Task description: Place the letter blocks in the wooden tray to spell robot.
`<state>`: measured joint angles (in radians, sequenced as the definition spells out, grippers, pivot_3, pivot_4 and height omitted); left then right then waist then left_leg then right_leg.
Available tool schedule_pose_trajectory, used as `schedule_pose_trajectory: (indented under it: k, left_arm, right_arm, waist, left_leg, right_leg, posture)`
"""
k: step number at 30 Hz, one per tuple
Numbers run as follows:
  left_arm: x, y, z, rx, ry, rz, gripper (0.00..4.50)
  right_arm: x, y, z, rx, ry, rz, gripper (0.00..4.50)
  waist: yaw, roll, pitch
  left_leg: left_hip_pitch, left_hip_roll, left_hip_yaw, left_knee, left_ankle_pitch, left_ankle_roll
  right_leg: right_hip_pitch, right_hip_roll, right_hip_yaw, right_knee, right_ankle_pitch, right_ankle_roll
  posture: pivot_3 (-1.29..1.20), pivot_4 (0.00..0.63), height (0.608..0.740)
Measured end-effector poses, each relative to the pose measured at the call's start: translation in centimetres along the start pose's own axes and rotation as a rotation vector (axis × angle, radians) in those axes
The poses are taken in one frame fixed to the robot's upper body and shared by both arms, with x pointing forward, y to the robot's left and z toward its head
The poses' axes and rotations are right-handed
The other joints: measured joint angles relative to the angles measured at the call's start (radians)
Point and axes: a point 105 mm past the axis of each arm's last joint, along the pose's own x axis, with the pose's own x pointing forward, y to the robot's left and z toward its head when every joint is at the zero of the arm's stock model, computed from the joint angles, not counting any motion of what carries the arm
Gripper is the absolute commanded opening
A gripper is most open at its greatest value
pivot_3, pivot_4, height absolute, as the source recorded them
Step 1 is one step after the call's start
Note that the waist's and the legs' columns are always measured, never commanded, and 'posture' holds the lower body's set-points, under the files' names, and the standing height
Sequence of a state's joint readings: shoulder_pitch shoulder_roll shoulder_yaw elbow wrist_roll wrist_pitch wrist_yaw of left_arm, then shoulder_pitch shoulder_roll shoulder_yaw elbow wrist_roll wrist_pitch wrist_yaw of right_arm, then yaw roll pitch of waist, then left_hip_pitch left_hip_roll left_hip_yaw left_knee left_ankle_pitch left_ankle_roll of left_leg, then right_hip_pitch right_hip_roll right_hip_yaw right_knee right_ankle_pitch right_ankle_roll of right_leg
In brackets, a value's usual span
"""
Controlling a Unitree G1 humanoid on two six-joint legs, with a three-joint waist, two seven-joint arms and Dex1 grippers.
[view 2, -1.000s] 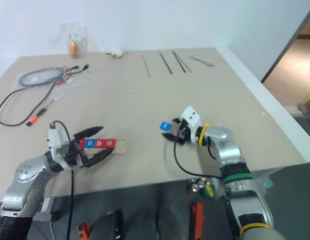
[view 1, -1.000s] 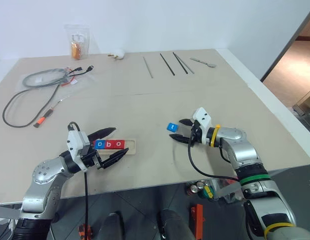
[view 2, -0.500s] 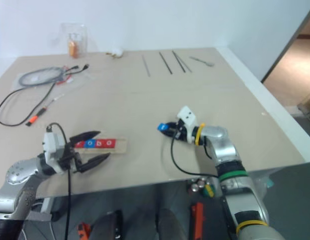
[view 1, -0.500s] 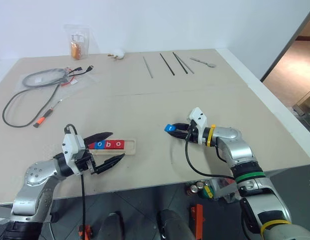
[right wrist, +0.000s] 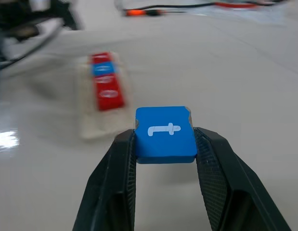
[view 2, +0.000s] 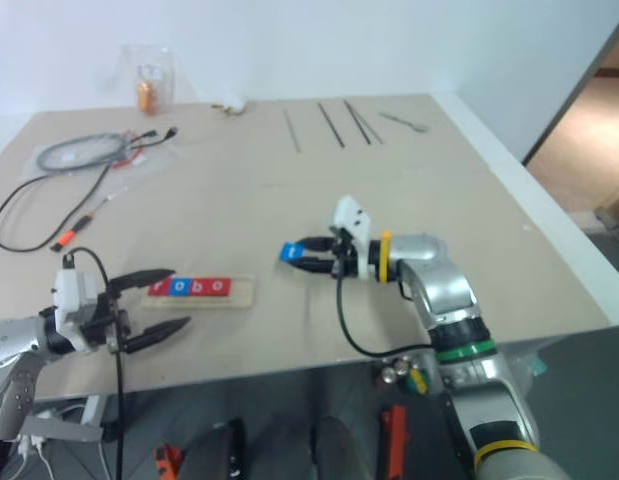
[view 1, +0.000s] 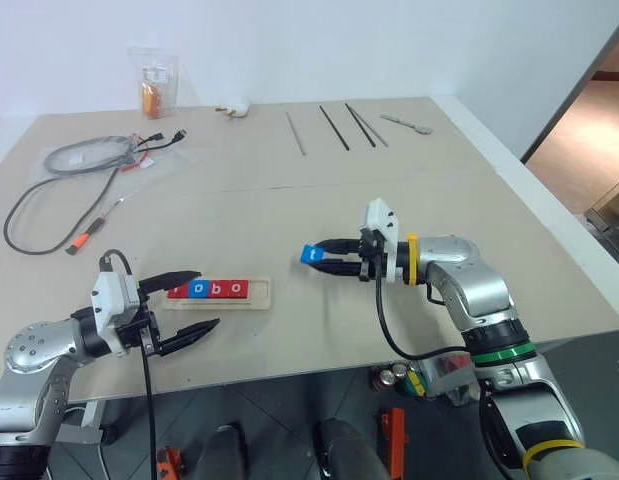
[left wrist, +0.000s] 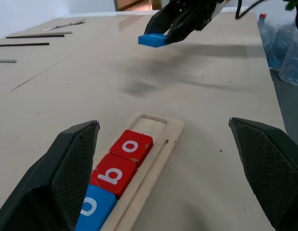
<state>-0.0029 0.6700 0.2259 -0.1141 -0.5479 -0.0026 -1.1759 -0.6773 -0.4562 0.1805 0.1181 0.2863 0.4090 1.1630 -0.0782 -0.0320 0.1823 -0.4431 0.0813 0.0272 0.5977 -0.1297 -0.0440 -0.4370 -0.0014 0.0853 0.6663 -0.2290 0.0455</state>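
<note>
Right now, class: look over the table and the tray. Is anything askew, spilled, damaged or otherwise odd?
Nothing stands out. The wooden tray lies flat with its tiles in a straight row; the visible letters read r, o, b, o, and its end nearest the right gripper is free. The blue t block sits level in that gripper's jaws, above the table.

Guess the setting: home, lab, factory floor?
Probably a lab or test room: a large plain worktable, loose cables and a screwdriver lying on it, and a staged spelling job with letter blocks in a wooden tray.
</note>
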Motion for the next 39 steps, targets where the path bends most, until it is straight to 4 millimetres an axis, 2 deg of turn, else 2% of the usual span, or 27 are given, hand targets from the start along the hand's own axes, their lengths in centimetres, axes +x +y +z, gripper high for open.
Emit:
schedule_pose_trajectory:
  k: [6, 10, 13, 18, 24, 39]
  left_arm:
    - [-0.5, 0.7, -0.3, 0.024, 0.042, -0.017, 4.50]
    - [-1.1, 1.1, -0.3, 0.041, 0.051, -0.012, 4.50]
    - [-1.5, 1.5, -0.4, 0.049, 0.057, 0.019, 4.50]
    - [-1.6, 1.6, -0.5, 0.060, 0.060, 0.038, 4.50]
    - [-1.3, 0.8, -1.3, 0.028, 0.044, 0.055, 4.50]
    - [-0.2, 0.1, -1.8, 0.015, 0.006, 0.080, 4.50]
  right_arm:
    - [3.5, 1.9, 0.2, -0.108, 0.135, 0.148, 1.17]
    - [5.5, 1.9, -1.1, -0.122, 0.244, 0.175, 1.17]
    - [6.5, 1.9, -1.0, -0.139, 0.302, 0.194, 1.17]
    - [7.0, 1.8, -0.9, -0.167, 0.365, 0.210, 1.17]
    - [7.4, 1.4, -0.6, -0.182, 0.415, 0.210, 1.17]
    - [8.6, 1.2, -0.3, -0.197, 0.463, 0.222, 1.17]
  waist:
    - [-0.002, 0.000, 0.000]
    - [0.000, 0.000, 0.000]
    - [0.000, 0.000, 0.000]
    - [0.001, 0.000, 0.000]
    - [0.001, -0.001, 0.000]
    - [0.000, -0.001, 0.000]
  left_leg:
    - [0.000, 0.001, 0.000, 0.000, 0.000, 0.000]
    - [-0.002, 0.001, 0.001, 0.000, 0.000, 0.000]
    - [-0.004, 0.001, 0.001, 0.000, 0.000, 0.000]
    - [-0.004, 0.001, 0.000, 0.000, 0.000, -0.001]
    - [-0.004, 0.002, 0.000, 0.000, 0.000, -0.001]
    - [-0.004, 0.002, 0.000, 0.000, 0.000, -0.001]
  right_leg:
    - [-0.002, 0.000, -0.001, 0.000, 0.002, -0.002]
    - [-0.003, 0.000, -0.001, 0.000, 0.001, -0.003]
    - [-0.005, 0.000, -0.002, 0.000, 0.001, -0.003]
    - [-0.004, 0.000, -0.002, 0.000, 0.001, -0.002]
    - [-0.004, 0.000, -0.003, 0.001, 0.001, -0.003]
    - [-0.004, 0.000, -0.003, 0.001, 0.001, -0.003]
  posture:
    - [0.00, 0.150, 0.740]
    - [0.00, 0.150, 0.740]
    - [0.00, 0.150, 0.740]
    - [0.00, 0.150, 0.740]
    - [0.00, 0.150, 0.740]
    - [0.00, 0.150, 0.740]
